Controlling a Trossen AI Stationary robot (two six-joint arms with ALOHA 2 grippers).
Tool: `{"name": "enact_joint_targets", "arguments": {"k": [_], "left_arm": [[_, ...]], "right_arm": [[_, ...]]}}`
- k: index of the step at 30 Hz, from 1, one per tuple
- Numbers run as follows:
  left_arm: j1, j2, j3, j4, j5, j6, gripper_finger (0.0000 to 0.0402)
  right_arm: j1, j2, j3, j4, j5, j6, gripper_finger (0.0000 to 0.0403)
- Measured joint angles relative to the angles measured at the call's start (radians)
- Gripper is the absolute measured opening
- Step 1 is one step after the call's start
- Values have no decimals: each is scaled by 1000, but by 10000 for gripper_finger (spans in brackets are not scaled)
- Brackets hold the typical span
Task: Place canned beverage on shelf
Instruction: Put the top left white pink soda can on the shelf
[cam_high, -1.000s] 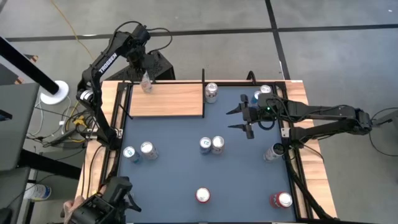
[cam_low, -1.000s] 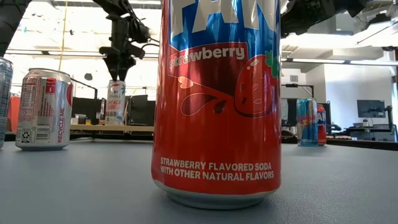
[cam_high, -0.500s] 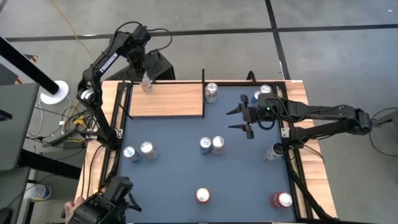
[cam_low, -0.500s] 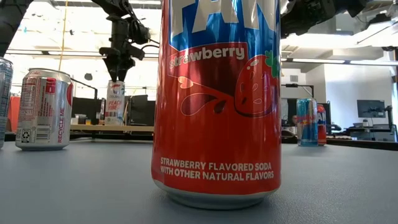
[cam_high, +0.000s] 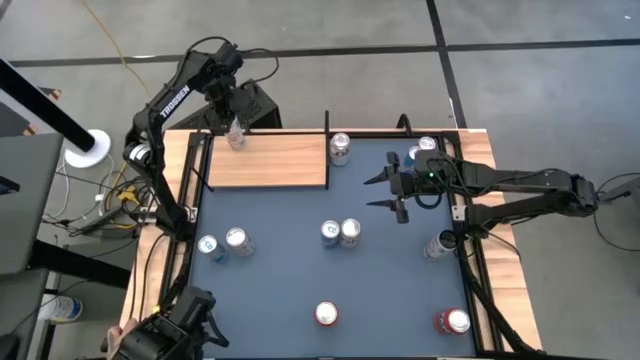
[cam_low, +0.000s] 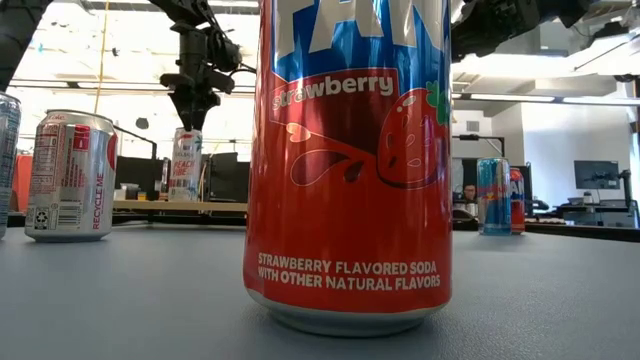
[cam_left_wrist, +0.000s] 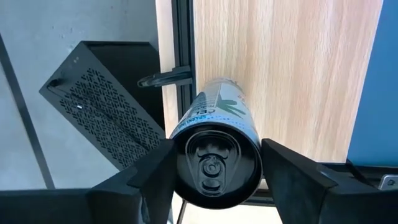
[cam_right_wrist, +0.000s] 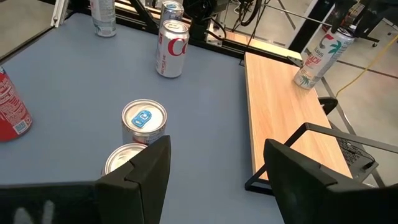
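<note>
Has just drawn the left gripper (cam_left_wrist: 217, 173) in tight on the slim white can (cam_left_wrist: 219, 111), upright on the shelf's (cam_high: 280, 162) far-left corner, so probably re-gripping rather than releasing; leaves the right gripper (cam_high: 386, 192) spread, waiting above the blue tabletop (cam_high: 290, 275).

A slim white can (cam_high: 235, 135) with green palm print stood upright on the shelf's (cam_high: 275, 163) far-left corner. The shelf, a light wood-grain board on thin black posts, otherwise lay bare.
</note>
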Motion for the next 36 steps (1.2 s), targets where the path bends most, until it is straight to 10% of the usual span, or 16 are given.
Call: {"name": "enact_joint_targets", "arguments": {"k": [36], "left_arm": [[-45,-57,-80,-19,-26,75,193]], "right_arm": [[-1,0,0,14,0,-7,249]]}}
